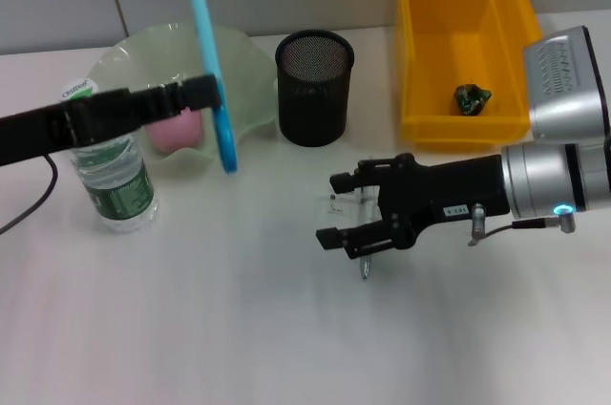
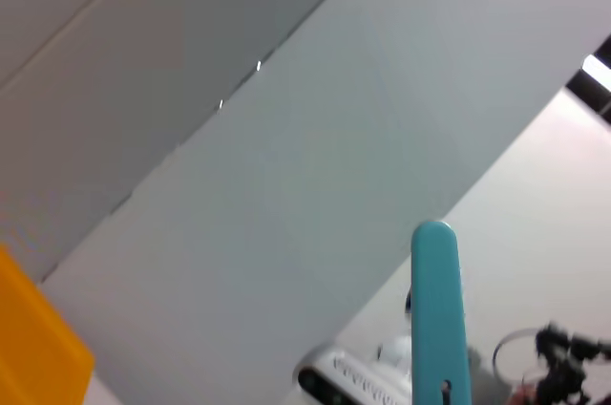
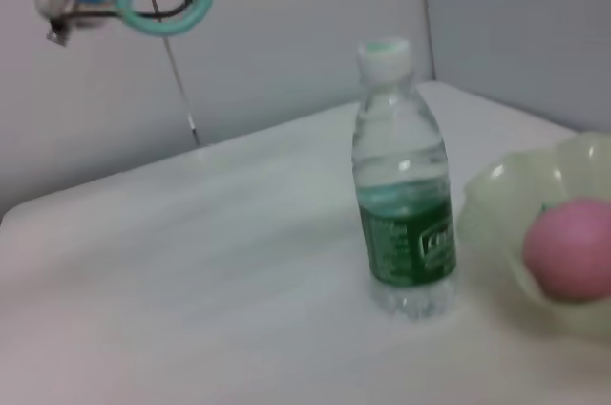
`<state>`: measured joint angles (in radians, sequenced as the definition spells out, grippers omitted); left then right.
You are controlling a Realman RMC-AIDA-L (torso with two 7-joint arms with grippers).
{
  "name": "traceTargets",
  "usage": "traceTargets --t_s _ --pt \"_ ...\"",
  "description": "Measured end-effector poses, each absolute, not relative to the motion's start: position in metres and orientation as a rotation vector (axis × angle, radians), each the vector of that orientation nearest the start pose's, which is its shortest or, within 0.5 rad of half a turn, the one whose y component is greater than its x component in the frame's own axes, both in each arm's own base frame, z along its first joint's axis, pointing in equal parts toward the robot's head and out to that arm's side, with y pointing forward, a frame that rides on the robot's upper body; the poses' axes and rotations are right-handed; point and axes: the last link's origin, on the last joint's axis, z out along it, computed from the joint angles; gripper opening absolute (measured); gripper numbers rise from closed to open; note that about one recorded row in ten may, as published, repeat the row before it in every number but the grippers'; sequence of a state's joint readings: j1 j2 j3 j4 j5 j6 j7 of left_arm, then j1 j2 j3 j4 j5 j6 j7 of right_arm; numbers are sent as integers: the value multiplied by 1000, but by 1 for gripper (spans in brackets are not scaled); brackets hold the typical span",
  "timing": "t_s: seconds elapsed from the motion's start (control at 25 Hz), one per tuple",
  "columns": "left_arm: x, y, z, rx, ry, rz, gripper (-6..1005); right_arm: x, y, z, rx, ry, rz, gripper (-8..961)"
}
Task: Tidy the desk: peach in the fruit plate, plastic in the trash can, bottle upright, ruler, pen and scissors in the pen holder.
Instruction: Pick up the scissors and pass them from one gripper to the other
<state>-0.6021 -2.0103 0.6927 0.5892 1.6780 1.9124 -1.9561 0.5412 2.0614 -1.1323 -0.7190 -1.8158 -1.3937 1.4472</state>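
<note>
The right gripper (image 1: 336, 209) hovered low over the middle of the white, matte desk (image 1: 239, 329), its black, angular fingers (image 1: 341, 181) spread apart with nothing between them. Just under and beside them lay a slim pen (image 1: 364, 266) with a clear barrel, flat on the desk. The silver, ribbed cylinder of the right arm reached in from the right edge.

Toward the left edge stood a bottle (image 1: 113, 171) of clear, ridged plastic, upright, with a green label and a white cap; the right wrist view showed it (image 3: 403, 204) half filled and standing free on the desk.

The left gripper (image 1: 205, 95) came in from the left edge as a long black bar above the bottle. It held a pair of turquoise and blue scissors nearly upright, slightly tilted, its rounded top end high and its lower end hanging before the plate. The left wrist view showed the scissors' rounded tip with a small hole lower down.

Behind the bottle, the fruit plate (image 1: 248, 56) was pale green, translucent and wavy-rimmed. The pink, round, smooth peach (image 1: 175, 131) lay inside it.

To the right of the plate, near the far edge, stood the holder (image 1: 314, 88), a black wire-mesh cylinder, upright.

At the far right corner sat the bin (image 1: 420, 52), a yellow rectangular box of glossy hard plastic with sloped walls. A small crumpled, dark green scrap (image 1: 471, 97) lay on its floor.
</note>
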Motion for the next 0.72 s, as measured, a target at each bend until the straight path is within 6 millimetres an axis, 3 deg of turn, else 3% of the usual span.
traceTargets --t_s 0.16,0.72 --pt "-203 324 48 -2686 -1247 -1526 267 220 343 -32 -2840 400 635 826" --pt "-218 320 29 -2431 -1365 -1708 267 218 341 -35 -2717 244 835 826"
